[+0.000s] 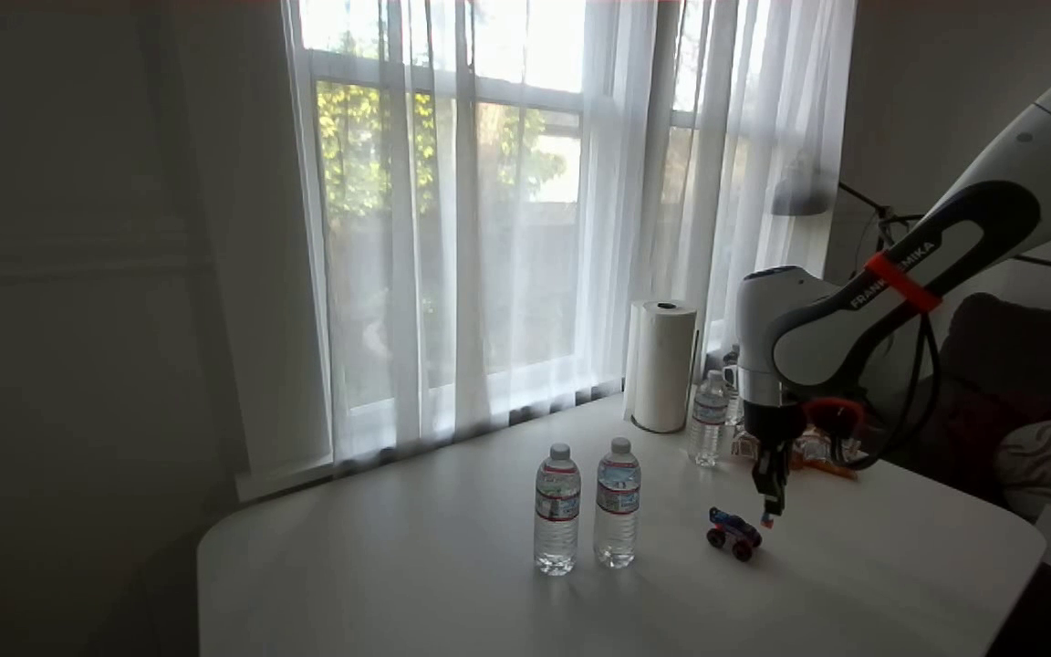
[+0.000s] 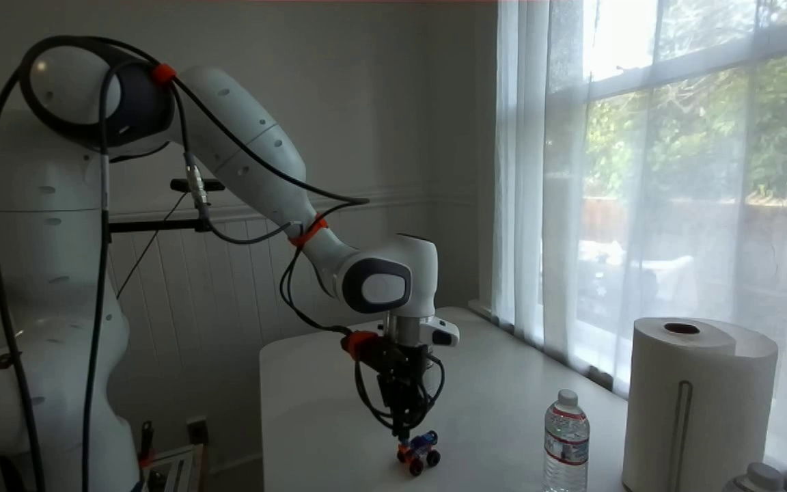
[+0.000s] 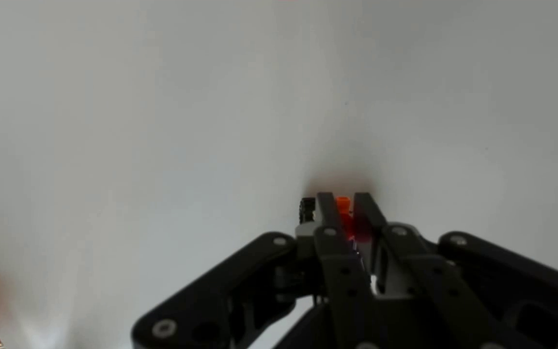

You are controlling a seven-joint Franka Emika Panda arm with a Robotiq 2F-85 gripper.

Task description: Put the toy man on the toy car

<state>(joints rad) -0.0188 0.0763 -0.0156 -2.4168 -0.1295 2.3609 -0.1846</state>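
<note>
The toy car (image 1: pixel 733 534) is a small dark toy with blue and red parts, upright on the white table. It also shows in an exterior view (image 2: pixel 419 452) with an orange-red end. In the wrist view its black wheel (image 3: pixel 307 210) shows beside a finger. My gripper (image 1: pixel 770 504) points down just above the car's end; it also shows in an exterior view (image 2: pixel 402 434). Its fingers (image 3: pixel 346 199) are nearly together. The toy man (image 1: pixel 767 522) is a tiny reddish speck at the fingertips, mostly hidden. In the wrist view, red shows between the fingers, partly blending with the car's orange.
Two water bottles (image 1: pixel 557 511) (image 1: pixel 617 505) stand beside the car. Another bottle (image 1: pixel 708 422) stands farther back, near a paper towel roll (image 1: pixel 662 370). Orange-and-white snack packets (image 1: pixel 822 445) lie behind the gripper. In an exterior view, a bottle (image 2: pixel 566 443) and the roll (image 2: pixel 694 417) stand near the window.
</note>
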